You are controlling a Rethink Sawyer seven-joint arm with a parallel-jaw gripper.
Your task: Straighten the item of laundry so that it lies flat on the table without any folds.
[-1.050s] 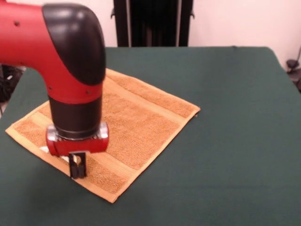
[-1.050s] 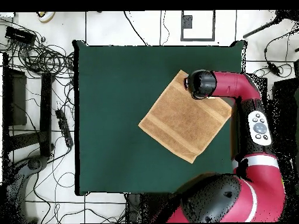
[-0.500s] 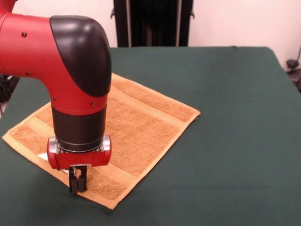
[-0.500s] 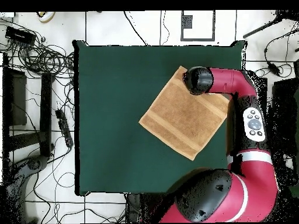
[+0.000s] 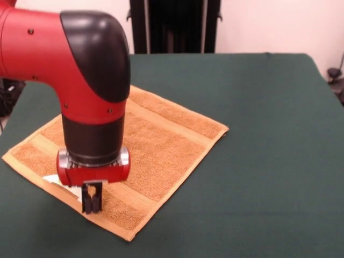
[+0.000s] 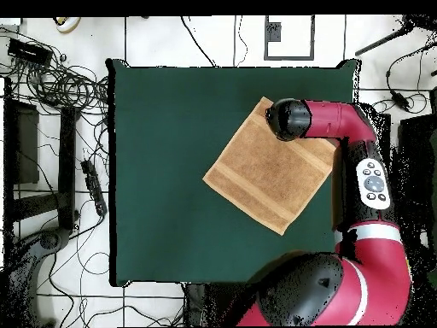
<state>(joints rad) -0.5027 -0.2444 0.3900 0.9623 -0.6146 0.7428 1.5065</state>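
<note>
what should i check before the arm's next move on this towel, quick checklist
1. Towel flat, no folds showing: ok.
2. Towel wholly on the table, one corner close to its edge: ok.
3. Gripper over the towel's near edge band, fingers close together: ok.
4. Cloth pinched between the fingers: cannot tell.
5. White tag lying flat beside the gripper: ok.
6. Towel part under the arm in the overhead view: cannot tell.

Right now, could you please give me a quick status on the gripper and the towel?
Gripper low over towel's near edge, fingers close together, grasp unclear. Towel spread flat on table, no folds visible. Nothing in the way.
</note>
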